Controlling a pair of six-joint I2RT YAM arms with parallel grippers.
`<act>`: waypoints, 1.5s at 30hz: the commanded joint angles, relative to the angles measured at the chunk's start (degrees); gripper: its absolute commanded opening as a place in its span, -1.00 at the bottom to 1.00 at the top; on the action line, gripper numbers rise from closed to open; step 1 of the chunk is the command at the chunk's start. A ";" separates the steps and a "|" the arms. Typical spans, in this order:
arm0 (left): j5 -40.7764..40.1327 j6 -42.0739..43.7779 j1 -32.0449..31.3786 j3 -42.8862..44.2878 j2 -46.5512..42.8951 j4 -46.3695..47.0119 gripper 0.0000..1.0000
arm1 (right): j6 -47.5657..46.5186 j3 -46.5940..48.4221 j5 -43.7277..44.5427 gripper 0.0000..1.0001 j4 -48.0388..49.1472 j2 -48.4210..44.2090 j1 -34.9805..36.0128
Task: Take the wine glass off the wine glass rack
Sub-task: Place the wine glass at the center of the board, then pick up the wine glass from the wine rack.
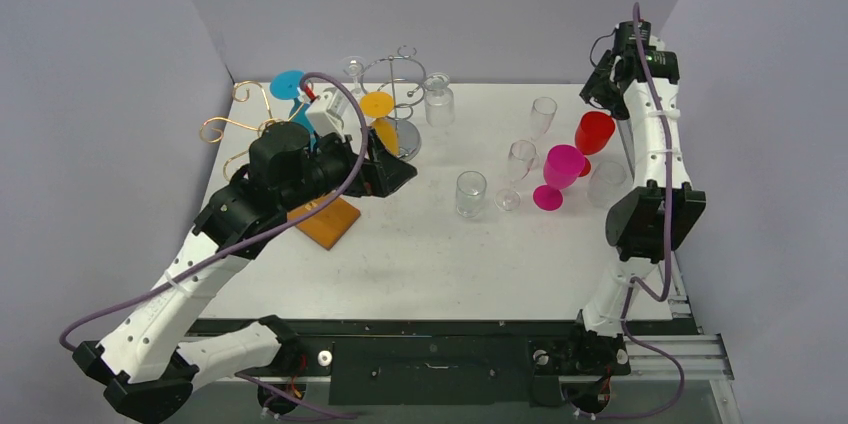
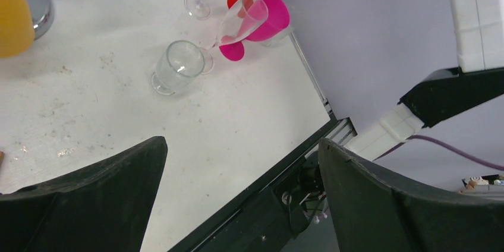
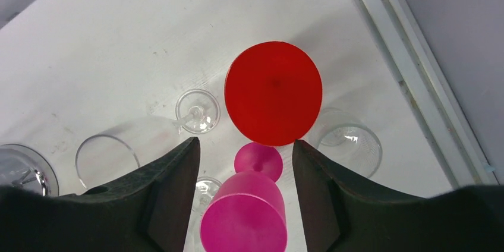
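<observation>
A silver wire wine glass rack [image 1: 397,79] stands on a round base at the back of the table. An orange wine glass [image 1: 379,116] hangs upside down on it; its bowl shows at the left edge of the left wrist view [image 2: 12,17]. A blue wine glass [image 1: 289,85] hangs on a gold wire rack [image 1: 232,125] to the left. My left gripper [image 1: 388,175] [image 2: 241,145] is open and empty, just in front of the silver rack's base. My right gripper [image 1: 601,85] [image 3: 245,142] is open and empty, high above a red glass [image 3: 273,91] and a pink glass [image 3: 243,219].
The gold rack's wooden base [image 1: 324,223] lies under my left arm. Several clear glasses stand mid-right: a tumbler [image 1: 471,193], a flute [image 1: 518,170], another flute [image 1: 543,114] and a cup [image 1: 606,183]. A clear glass [image 1: 438,100] hangs on the right side of the silver rack.
</observation>
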 commanded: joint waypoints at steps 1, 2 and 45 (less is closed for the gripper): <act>-4.00 1.37 -0.09 7.51 1.18 -0.18 0.93 | 0.14 -3.41 2.36 0.11 2.10 -9.09 -0.85; -4.51 1.56 0.02 9.48 1.78 -0.51 0.93 | 0.33 -3.98 2.18 0.13 2.79 -10.13 -0.97; 0.70 -9.98 45.81 21.52 20.36 -4.48 0.14 | 5.33 -34.32 -16.64 0.47 21.54 -42.26 5.76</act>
